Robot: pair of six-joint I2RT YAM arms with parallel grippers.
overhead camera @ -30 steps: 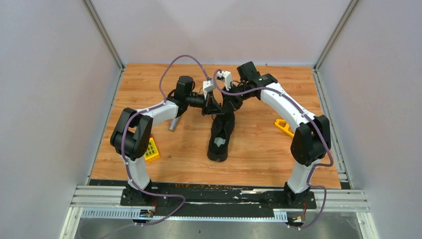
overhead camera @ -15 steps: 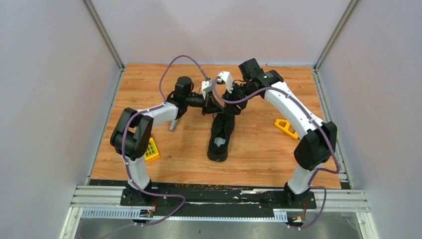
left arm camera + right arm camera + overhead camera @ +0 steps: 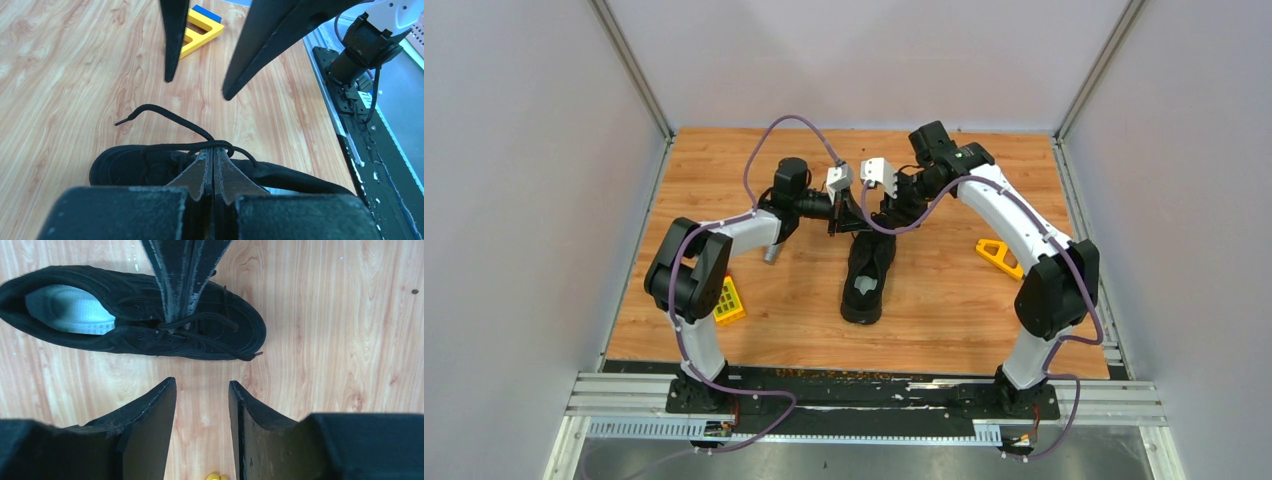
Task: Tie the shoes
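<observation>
Black sneaker (image 3: pixel 135 320): left tool (image 3: pixel 214 150) clenched on lace (image 3: pixel 172 115) above it; right tool (image 3: pixel 202 382) released beside it; toe hidden overhead beneath both tools.

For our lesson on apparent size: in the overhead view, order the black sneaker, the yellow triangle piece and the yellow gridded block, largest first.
1. black sneaker, clearly largest.
2-3. yellow triangle piece and yellow gridded block look alike; the left arm hides part of the block, so unranked.

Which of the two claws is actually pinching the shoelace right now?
The left claw: it is pressed shut on the black lace at the top of the shoe. The right claw stands open over the table beside the shoe, holding nothing.
</observation>
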